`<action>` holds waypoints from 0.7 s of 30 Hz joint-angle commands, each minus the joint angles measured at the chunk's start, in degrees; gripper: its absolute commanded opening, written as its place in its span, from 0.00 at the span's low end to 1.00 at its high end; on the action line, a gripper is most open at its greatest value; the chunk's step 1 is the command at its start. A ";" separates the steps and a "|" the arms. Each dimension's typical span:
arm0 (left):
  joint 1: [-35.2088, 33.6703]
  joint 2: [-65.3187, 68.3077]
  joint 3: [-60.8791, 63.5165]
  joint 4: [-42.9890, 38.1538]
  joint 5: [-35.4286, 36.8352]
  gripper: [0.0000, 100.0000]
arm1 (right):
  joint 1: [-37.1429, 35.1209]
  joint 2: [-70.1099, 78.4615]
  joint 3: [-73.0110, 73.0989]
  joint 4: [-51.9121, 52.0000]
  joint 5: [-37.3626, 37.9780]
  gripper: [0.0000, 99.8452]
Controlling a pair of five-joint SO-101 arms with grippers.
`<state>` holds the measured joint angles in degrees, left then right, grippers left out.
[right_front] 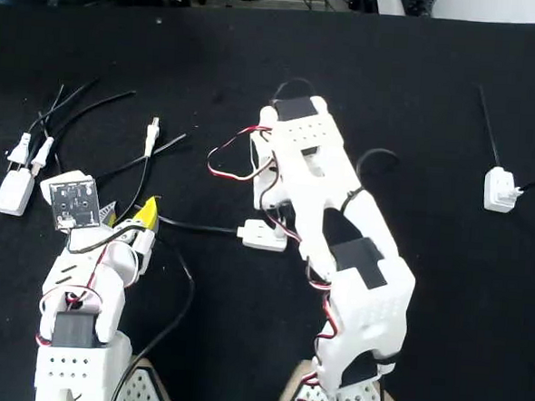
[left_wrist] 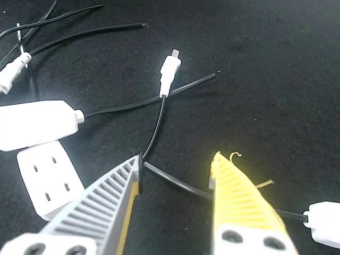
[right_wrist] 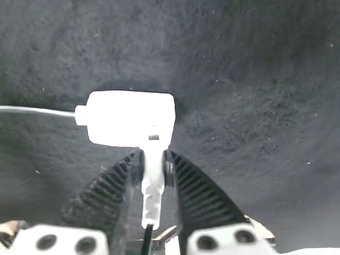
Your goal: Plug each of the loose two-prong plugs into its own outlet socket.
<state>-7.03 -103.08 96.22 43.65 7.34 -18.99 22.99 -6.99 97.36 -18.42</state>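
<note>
My right gripper [right_wrist: 153, 156] is shut on a white two-prong plug [right_wrist: 152, 186], whose front end is pushed into a white outlet socket [right_wrist: 130, 118]. That socket [right_front: 262, 236] lies mid-table beside the right arm. My left gripper [left_wrist: 175, 162] hangs open just above the cloth, its grey and yellow fingers straddling a black cable [left_wrist: 175, 183]. Beyond it lies a loose white plug [left_wrist: 170, 69]. A second loose plug [left_wrist: 13, 71] sits near two more white sockets, one plain [left_wrist: 37, 125] and one showing its slots [left_wrist: 50, 183]. The left gripper [right_front: 144, 218] is at the lower left in the high view.
Black cables [right_front: 91, 108] criss-cross the black cloth at the left, around two loose plugs [right_front: 30, 151] and a socket [right_front: 14, 192]. Another white socket [right_front: 500, 189] with a cable lies far right. The cloth between it and the right arm is open.
</note>
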 commanded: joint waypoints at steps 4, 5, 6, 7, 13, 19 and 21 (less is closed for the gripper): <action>0.22 -0.35 0.31 -0.26 0.00 0.22 | 2.73 -0.04 -1.63 0.18 -2.37 0.01; 0.22 -0.35 0.31 -0.26 0.00 0.22 | 2.73 0.04 -1.63 0.18 -2.37 0.01; 0.22 -0.35 0.31 -0.26 0.00 0.22 | 2.64 0.04 -1.63 0.18 -2.37 0.01; 0.22 -0.35 0.31 -0.26 0.00 0.22 | 2.64 0.04 -1.63 0.18 -2.37 0.01; 0.22 -0.35 0.31 -0.26 0.00 0.22 | 2.64 0.04 0.92 -4.31 -2.37 0.01; 0.22 -0.35 0.31 -0.26 0.00 0.22 | 1.76 -1.27 7.69 -10.81 0.44 0.01; 0.22 -0.35 0.31 -0.26 0.00 0.22 | 1.58 -2.59 9.01 -11.52 0.70 0.01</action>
<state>-7.03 -103.08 96.22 43.65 7.34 -17.41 22.99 -0.04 88.13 -18.68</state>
